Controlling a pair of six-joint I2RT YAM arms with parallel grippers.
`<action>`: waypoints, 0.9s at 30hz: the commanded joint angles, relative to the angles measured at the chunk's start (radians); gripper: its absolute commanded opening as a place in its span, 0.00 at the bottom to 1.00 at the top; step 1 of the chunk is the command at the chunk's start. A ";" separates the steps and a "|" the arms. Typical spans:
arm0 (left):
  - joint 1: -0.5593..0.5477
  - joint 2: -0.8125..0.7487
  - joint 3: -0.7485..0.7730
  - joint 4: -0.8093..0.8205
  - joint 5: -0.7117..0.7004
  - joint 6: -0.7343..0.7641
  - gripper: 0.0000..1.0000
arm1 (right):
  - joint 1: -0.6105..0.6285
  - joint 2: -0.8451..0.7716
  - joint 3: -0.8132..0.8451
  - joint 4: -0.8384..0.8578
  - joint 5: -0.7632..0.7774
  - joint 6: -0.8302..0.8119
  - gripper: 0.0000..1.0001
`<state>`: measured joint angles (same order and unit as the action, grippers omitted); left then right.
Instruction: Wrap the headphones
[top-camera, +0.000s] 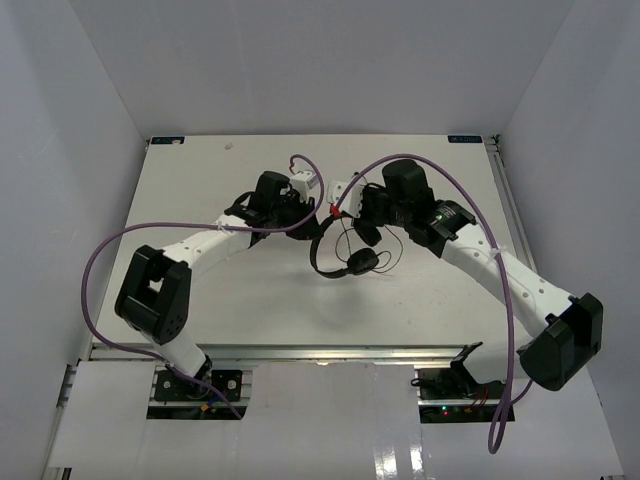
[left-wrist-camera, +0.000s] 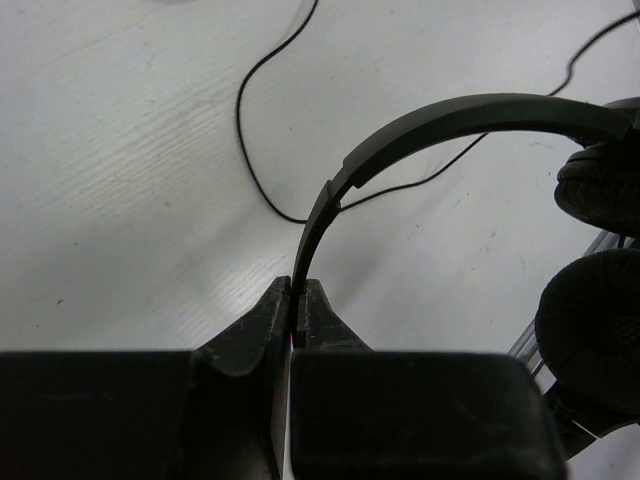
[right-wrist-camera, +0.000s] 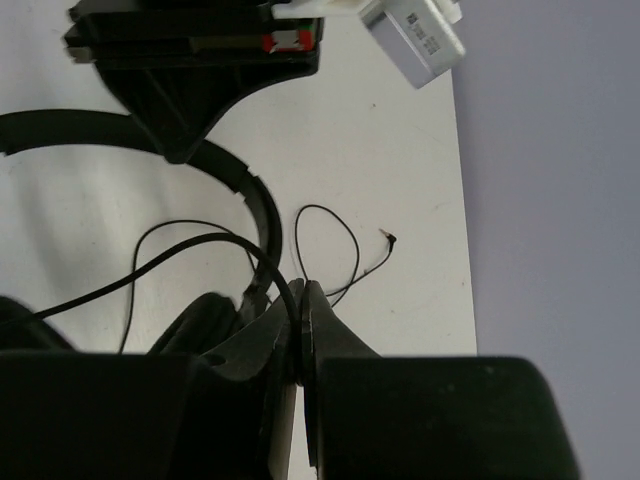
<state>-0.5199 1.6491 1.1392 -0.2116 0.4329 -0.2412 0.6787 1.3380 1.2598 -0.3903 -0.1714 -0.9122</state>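
Note:
The black headphones (top-camera: 345, 258) hang just above the middle of the table, held between both grippers. My left gripper (left-wrist-camera: 297, 285) is shut partway along the thin headband (left-wrist-camera: 450, 115), which arcs away to the right toward the two padded earcups (left-wrist-camera: 595, 320). In the top view the left gripper (top-camera: 322, 212) sits at the headband's upper part. My right gripper (right-wrist-camera: 303, 290) is shut on the thin black cable (right-wrist-camera: 180, 245), next to an earcup (right-wrist-camera: 200, 320). The cable loops loosely over the table, and its plug (right-wrist-camera: 388, 236) lies free. From above, the right gripper (top-camera: 365, 232) is right beside the left one.
Thick purple robot cables (top-camera: 110, 250) loop over both arms and off the left and right sides. The white table (top-camera: 200, 180) is walled by white panels at the back and sides. The left gripper's body (right-wrist-camera: 190, 60) is close in front of the right wrist camera.

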 joint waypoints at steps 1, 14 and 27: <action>-0.028 -0.083 -0.009 0.055 0.103 0.044 0.00 | -0.042 0.046 0.035 0.102 0.080 0.088 0.08; -0.038 -0.233 -0.132 0.170 0.146 0.041 0.00 | -0.184 0.100 0.040 0.096 -0.096 0.228 0.08; -0.038 -0.260 -0.083 0.188 0.168 -0.027 0.00 | -0.227 0.083 -0.003 0.101 -0.440 0.350 0.10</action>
<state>-0.5540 1.4509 1.0060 -0.0650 0.5548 -0.2298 0.4584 1.4480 1.2602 -0.3313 -0.4967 -0.6118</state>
